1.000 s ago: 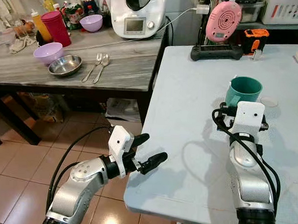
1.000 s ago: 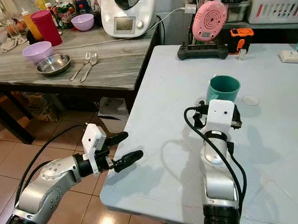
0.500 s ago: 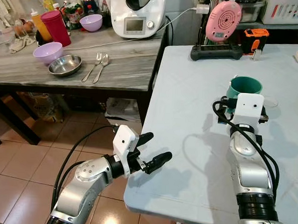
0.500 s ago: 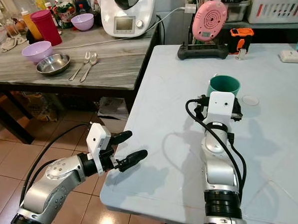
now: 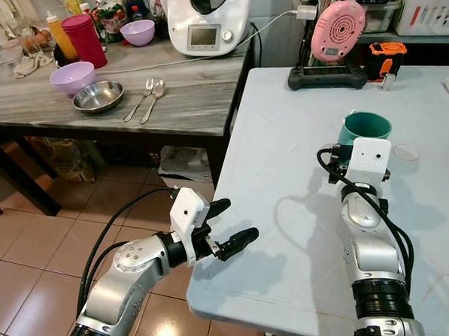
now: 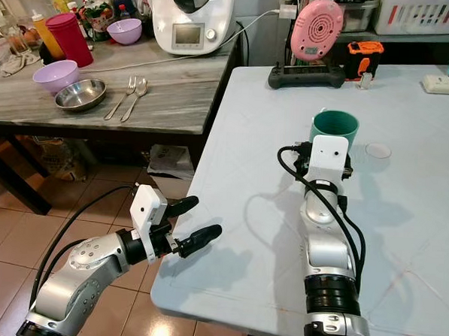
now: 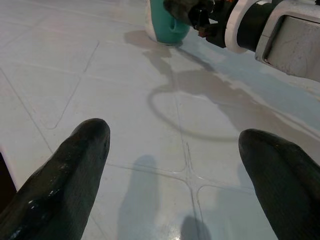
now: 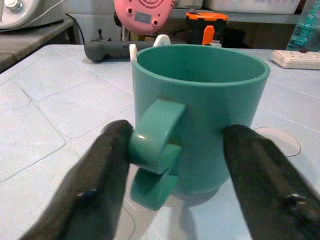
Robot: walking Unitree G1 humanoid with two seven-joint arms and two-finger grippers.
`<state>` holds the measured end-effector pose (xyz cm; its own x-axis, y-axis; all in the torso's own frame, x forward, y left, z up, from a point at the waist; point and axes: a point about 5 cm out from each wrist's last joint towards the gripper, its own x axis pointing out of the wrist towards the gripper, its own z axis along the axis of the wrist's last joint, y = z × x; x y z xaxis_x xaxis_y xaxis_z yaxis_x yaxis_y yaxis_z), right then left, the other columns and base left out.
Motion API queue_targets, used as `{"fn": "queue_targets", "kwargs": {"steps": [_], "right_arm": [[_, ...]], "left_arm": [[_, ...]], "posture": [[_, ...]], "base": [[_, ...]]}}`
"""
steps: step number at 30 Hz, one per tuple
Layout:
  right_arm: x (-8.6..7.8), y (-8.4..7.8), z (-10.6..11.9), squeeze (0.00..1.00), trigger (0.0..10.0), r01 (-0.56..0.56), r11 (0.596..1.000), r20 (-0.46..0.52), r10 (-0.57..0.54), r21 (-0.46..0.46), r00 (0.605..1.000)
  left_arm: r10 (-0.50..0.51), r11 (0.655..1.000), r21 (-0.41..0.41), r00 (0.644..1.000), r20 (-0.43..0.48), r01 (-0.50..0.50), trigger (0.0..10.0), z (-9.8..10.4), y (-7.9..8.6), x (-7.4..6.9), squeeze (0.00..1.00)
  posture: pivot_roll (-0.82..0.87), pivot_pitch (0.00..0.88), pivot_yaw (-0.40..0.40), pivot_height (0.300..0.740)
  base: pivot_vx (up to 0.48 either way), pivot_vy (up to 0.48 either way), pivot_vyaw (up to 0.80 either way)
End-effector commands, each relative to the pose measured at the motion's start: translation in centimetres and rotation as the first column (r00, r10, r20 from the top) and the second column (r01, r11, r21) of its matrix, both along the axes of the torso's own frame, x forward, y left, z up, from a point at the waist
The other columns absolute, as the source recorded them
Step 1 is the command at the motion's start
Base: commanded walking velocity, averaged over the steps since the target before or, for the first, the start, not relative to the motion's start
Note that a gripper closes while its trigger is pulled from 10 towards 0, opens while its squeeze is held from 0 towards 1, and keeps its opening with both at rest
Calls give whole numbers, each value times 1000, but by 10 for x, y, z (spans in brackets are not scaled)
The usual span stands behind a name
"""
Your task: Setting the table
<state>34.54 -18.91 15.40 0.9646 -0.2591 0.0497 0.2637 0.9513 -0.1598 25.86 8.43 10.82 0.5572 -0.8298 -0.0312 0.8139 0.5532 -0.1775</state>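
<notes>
A teal mug (image 5: 366, 127) stands upright on the pale blue table (image 5: 284, 179), toward its far right side. My right gripper (image 8: 177, 136) is open, one black finger (image 8: 107, 165) against the mug's (image 8: 200, 90) handle and the other beside the opposite wall. From the head views its white wrist housing (image 5: 370, 157) hides the fingers. My left gripper (image 5: 233, 221) hangs open at the table's near left corner, empty. In the left wrist view the mug (image 7: 165, 25) shows far off.
A wooden side counter (image 5: 190, 98) on the left holds a fork and spoon (image 5: 147, 98), a steel bowl (image 5: 98, 97), two purple bowls (image 5: 72, 77), a red cup (image 5: 86, 40) and a white kitchen machine (image 5: 206, 16). A pink device (image 5: 337, 29), an orange tool (image 5: 385, 54) and a power strip (image 6: 443, 83) line the table's far edge.
My right arm has reached forward, bringing its fingers up around the mug. My left gripper has edged slightly toward the table corner.
</notes>
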Motion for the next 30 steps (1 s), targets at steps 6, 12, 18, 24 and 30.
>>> {"fn": "queue_targets", "kwargs": {"steps": [6, 12, 18, 24, 30], "right_arm": [[0, 1, -3, 0, 0, 12, 1000, 1, -12, 26, 1000], [-4, -4, -5, 0, 0, 32, 999, 1, -32, 27, 999], [-8, -9, -9, 0, 0, 50, 998, -8, -50, 30, 999], [-8, -10, -9, 0, 0, 56, 998, -6, -56, 27, 998], [-7, -8, -4, 0, 902, 44, 999, 6, -44, 17, 999]], "left_arm": [[21, 999, 26, 1000, -3, -21, 10000, -4, 6, 0, 0], [22, 999, 28, 1000, -1, -22, 10000, -4, 6, 0, 0], [25, 999, 28, 1000, -1, -25, 10000, -4, 5, 1, 0], [26, 999, 28, 1000, 0, -26, 10000, -4, 5, 1, 0], [31, 999, 28, 1000, 3, -31, 10000, -4, 5, 2, 0]], "posture": [[-263, 74, 147, 740], [-266, 73, 145, 740], [-268, 71, 146, 740], [-271, 71, 147, 740], [-269, 71, 144, 740]], "base": [[0, 0, 0], [0, 0, 0], [0, 0, 0], [0, 0, 0], [0, 0, 0]]}}
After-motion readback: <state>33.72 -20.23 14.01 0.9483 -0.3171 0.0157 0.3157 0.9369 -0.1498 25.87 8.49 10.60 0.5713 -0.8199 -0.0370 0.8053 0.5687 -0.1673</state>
